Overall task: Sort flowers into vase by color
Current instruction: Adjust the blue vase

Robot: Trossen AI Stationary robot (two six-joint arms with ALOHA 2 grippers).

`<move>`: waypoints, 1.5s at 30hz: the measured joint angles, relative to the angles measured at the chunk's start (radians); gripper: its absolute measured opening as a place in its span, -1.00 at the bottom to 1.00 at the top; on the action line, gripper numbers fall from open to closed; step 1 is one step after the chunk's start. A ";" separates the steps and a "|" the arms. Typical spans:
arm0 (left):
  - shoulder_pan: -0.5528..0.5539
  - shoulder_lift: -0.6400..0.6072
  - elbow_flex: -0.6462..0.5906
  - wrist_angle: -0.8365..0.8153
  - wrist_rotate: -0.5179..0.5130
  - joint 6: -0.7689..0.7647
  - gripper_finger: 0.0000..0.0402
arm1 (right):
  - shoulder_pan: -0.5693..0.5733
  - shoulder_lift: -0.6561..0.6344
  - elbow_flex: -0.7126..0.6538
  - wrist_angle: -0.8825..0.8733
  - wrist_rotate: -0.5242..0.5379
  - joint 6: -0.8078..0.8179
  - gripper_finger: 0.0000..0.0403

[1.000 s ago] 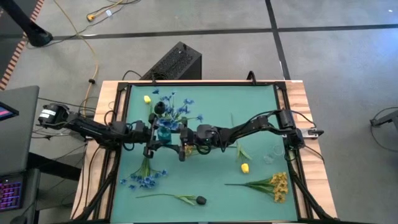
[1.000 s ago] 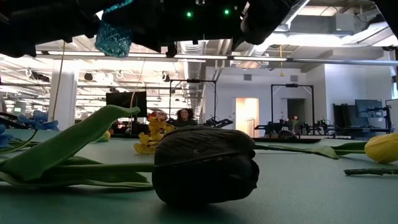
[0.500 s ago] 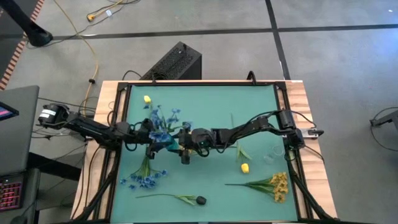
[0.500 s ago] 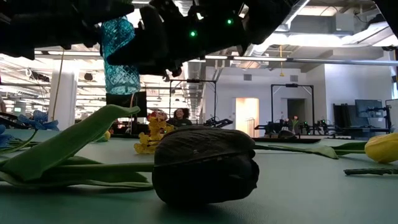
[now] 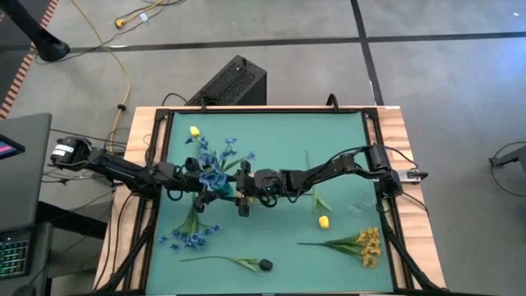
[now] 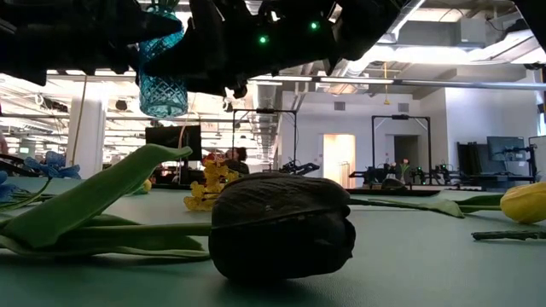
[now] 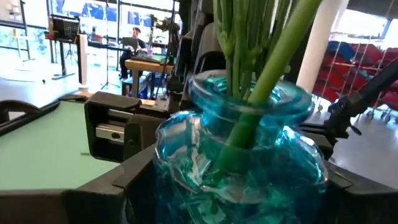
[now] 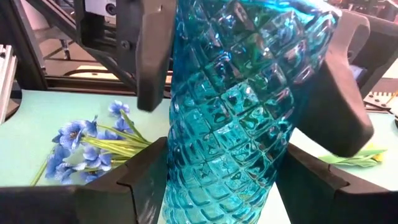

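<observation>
tilted since before, vase [image 8: 236, 106] sits between both tools.

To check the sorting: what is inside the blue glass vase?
Green stems stand in the blue glass vase, and blue blossoms spread above it. Where the stems end inside cannot be seen through the patterned glass.
</observation>
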 joint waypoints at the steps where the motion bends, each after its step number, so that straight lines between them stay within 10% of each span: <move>1: 0.000 0.000 0.000 -0.001 -0.003 0.005 0.29 | 0.000 0.000 0.000 0.000 0.000 0.000 0.38; 11: 0.000 0.000 0.000 -0.035 -0.041 0.036 0.14 | -0.002 0.001 0.000 -0.007 -0.002 0.006 0.39; 19: 0.000 0.001 -0.002 -0.062 -0.081 0.034 0.14 | -0.003 0.000 0.001 -0.046 0.005 0.029 0.92; 32: 0.001 0.000 -0.030 -0.066 -0.290 0.117 0.14 | -0.002 -0.185 -0.018 -0.489 0.143 0.007 0.79; 45: 0.096 0.000 -0.124 -0.017 -0.470 0.021 0.14 | 0.007 -0.293 -0.275 -0.236 0.212 0.088 0.79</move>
